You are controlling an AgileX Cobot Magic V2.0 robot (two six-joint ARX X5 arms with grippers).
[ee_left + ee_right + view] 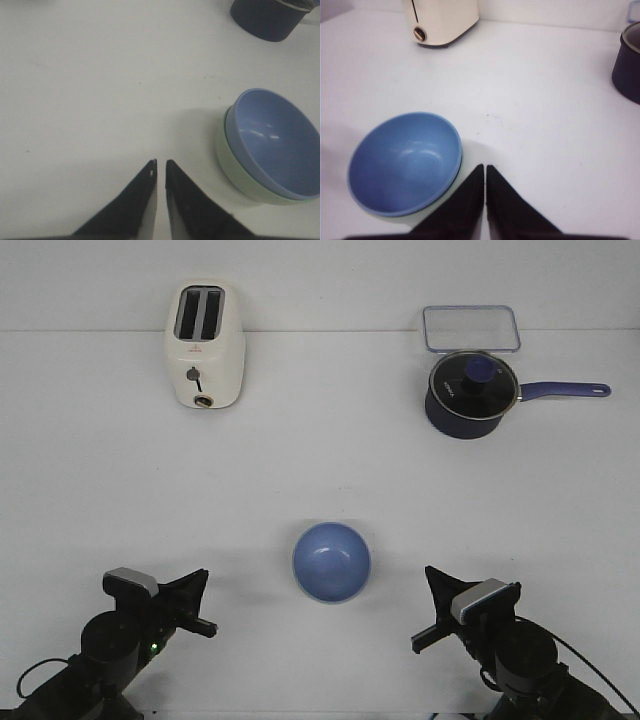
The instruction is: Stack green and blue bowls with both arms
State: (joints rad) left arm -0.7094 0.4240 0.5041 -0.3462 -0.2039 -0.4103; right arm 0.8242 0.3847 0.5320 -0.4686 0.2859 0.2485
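Observation:
The blue bowl (332,561) sits nested inside the pale green bowl (240,175) at the table's front centre. In the front view only the blue one shows. The left wrist view shows the blue bowl (277,142) in the green one. The right wrist view shows the blue bowl (405,162). My left gripper (205,625) is shut and empty, on the left of the bowls and apart from them; it also shows in the left wrist view (161,162). My right gripper (422,640) is shut and empty on their right; it also shows in the right wrist view (485,167).
A cream toaster (205,345) stands at the back left. A dark navy lidded saucepan (470,392) with its handle pointing right stands at the back right, with a clear rectangular lid (470,328) behind it.

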